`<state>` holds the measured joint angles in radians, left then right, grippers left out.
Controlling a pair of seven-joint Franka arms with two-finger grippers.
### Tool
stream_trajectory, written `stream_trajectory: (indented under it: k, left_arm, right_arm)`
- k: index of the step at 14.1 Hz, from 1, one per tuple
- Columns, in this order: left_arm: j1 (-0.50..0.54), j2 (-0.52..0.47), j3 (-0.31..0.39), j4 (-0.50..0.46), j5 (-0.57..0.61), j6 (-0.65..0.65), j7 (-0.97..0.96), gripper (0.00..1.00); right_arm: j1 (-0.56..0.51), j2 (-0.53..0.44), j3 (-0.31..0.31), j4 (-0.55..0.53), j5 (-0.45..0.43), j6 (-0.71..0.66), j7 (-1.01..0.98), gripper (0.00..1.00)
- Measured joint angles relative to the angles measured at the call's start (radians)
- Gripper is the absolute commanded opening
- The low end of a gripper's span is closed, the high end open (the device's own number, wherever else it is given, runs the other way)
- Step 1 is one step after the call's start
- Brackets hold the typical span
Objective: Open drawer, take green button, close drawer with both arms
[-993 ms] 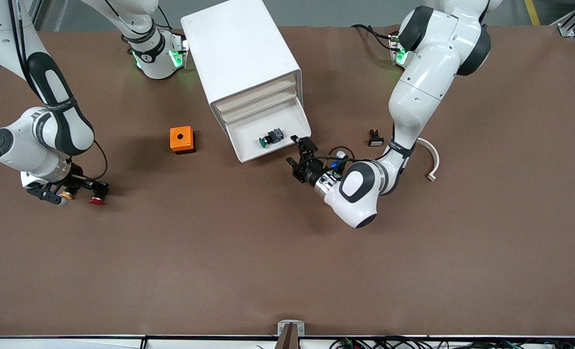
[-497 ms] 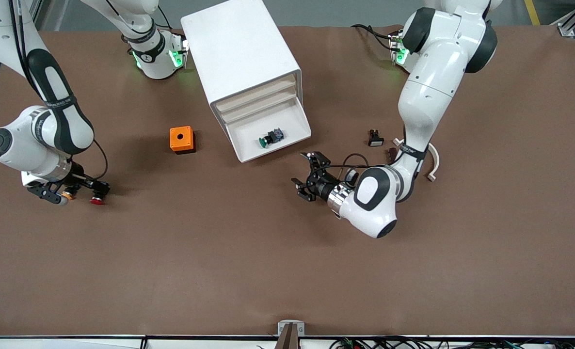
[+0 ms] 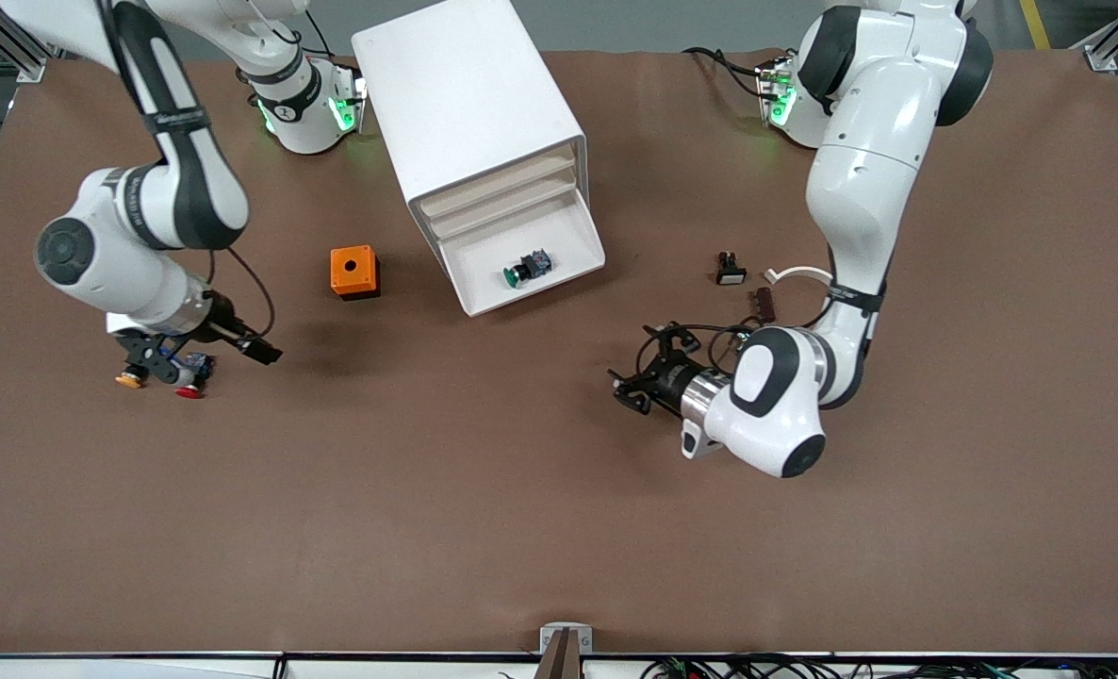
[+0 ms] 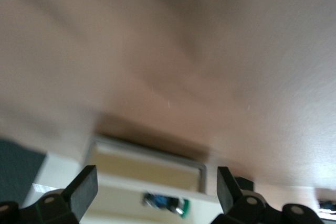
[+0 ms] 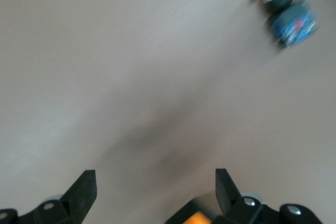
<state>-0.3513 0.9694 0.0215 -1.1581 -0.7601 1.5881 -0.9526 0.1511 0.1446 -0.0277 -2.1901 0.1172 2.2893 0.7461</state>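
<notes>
My left gripper (image 3: 636,387) hangs with jaws wide and empty over bare table, nearer the front camera than the open drawer (image 3: 559,273). My right gripper (image 3: 177,363), equally spread and empty, hovers over bare table beside the red-capped button (image 3: 185,389) near the right arm's end. The button (image 3: 525,269) lies on its side in the drawer: I judge it light, rigid, its cap slippery, best pinched across the body. The left wrist view blurs it.

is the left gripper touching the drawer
Apart. The front view shows the left gripper over bare table, with brown mat plainly between it and the drawer.
</notes>
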Motion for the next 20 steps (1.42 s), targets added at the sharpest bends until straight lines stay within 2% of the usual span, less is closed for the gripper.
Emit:
stream_trajectory:
  k: [5,8,11,15,20]
  left_arm:
    - [0.117,-0.047,0.043,0.002,0.13,0.0,0.36,1.0]
    - [0.149,-0.131,0.043,0.002,0.288,-0.002,0.413,1.0]
    - [0.143,-0.216,0.042,0.002,0.437,-0.003,0.506,1.0]
    - [0.204,-0.291,0.051,0.001,0.458,-0.002,0.666,1.0]
    - [0.294,-0.413,0.051,0.001,0.458,-0.018,0.739,1.0]
  right_arm:
    - [0.268,-0.003,0.004,0.074,0.0,-0.045,0.443,1.0]
    - [0.389,-0.003,0.003,0.144,0.0,-0.095,0.646,1.0]
    - [0.52,-0.002,0.003,0.17,-0.003,-0.102,0.825,1.0]
    - [0.647,0.037,0.003,0.216,-0.028,-0.101,0.986,1.0]
    - [0.702,0.158,0.001,0.286,-0.064,-0.095,1.059,1.0]
